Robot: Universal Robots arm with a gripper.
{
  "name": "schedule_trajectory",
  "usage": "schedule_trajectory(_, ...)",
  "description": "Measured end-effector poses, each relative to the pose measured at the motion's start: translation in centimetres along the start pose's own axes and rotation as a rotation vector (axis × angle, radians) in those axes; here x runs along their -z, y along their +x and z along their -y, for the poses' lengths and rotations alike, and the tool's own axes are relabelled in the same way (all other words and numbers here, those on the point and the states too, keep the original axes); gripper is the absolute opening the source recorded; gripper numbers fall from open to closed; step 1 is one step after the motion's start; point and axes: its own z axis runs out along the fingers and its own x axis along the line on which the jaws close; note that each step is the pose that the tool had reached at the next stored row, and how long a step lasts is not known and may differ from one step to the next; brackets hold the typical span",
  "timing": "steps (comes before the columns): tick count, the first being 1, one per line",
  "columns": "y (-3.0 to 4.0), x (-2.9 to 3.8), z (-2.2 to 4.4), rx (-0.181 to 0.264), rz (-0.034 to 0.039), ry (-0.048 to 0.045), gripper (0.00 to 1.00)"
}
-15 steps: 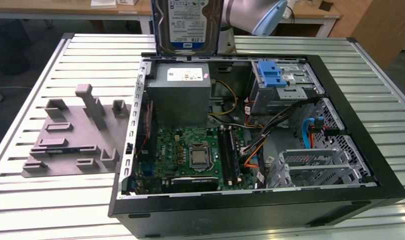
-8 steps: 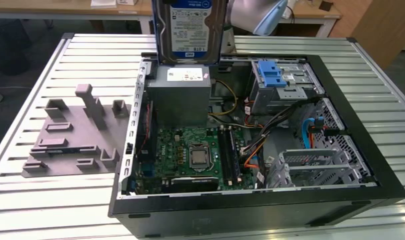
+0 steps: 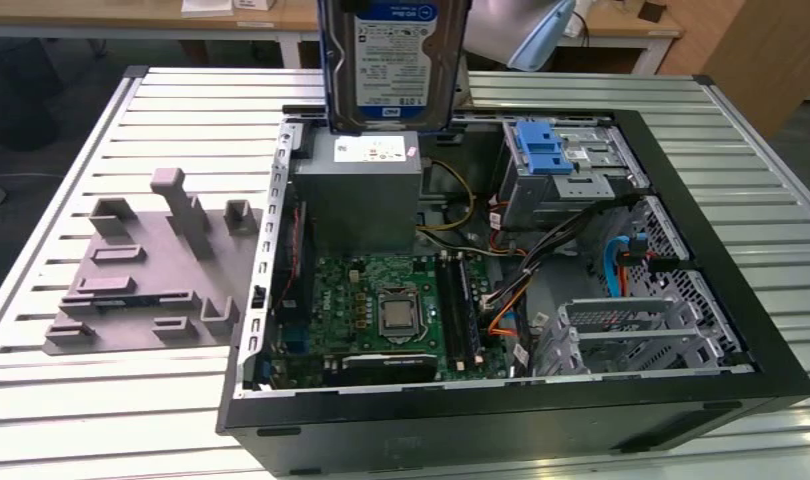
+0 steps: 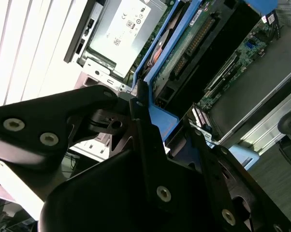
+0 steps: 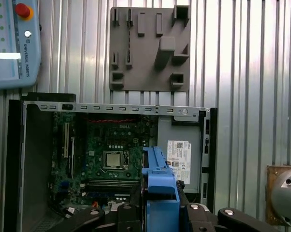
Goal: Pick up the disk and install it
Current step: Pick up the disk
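The disk (image 3: pixel 392 60) hangs upright in the air over the back of the open computer case (image 3: pixel 512 405), its white-and-blue label facing the exterior camera, just above the grey power-supply box (image 3: pixel 358 190). In the second wrist view my black gripper (image 4: pixel 165 121) is shut on the disk (image 4: pixel 184 48), whose green board and blue side rail face the camera. In the first wrist view the blue rail of the disk (image 5: pixel 160 188) stands between the gripper (image 5: pixel 160 212) fingers, above the motherboard (image 5: pixel 111 154).
The metal drive cage with a blue latch (image 3: pixel 555 150) sits in the case toward the exterior view's right. A grey fixture plate (image 3: pixel 145 280) lies on the slatted table (image 3: pixel 85 420) beside the case. A teach pendant (image 5: pixel 12 43) rests near the table's edge.
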Motion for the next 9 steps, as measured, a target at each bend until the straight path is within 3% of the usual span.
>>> schedule_trajectory(9,1.12,-0.21,0.15,0.0,0.0003,0.0061,0.36)
